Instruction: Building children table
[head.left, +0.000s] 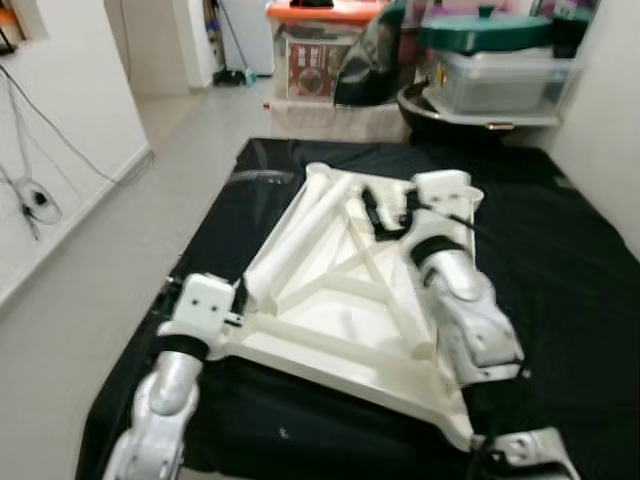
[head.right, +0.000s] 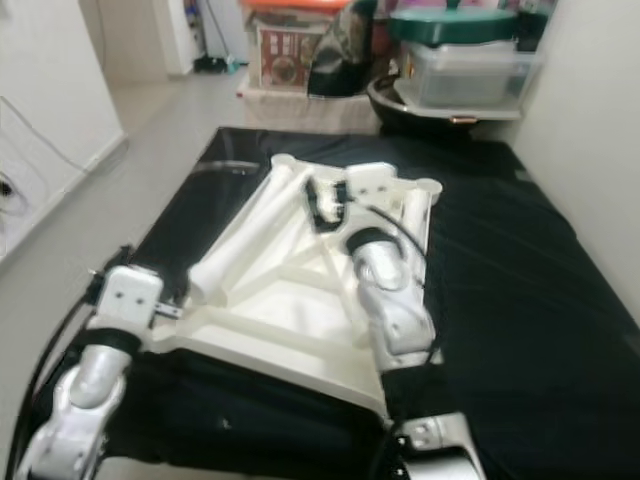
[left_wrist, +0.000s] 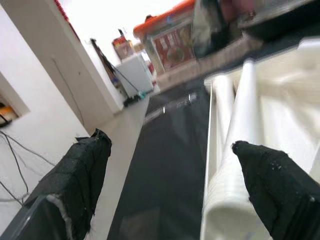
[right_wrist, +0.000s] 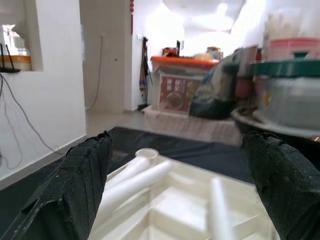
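A white plastic table top lies upside down on a black mat, its ribbed underside facing up. Two white tube legs rest side by side along its left edge. My left gripper is at the near-left corner of the table top, open; in the left wrist view one black finger is against a leg's end, the other out over the mat. My right gripper hovers over the far middle of the table top, open, with nothing between its fingers.
The mat ends at pale floor on the left, beside a white wall with hanging cables. Behind the mat stand an orange-lidded box, a dark bag and a clear bin under a green lid.
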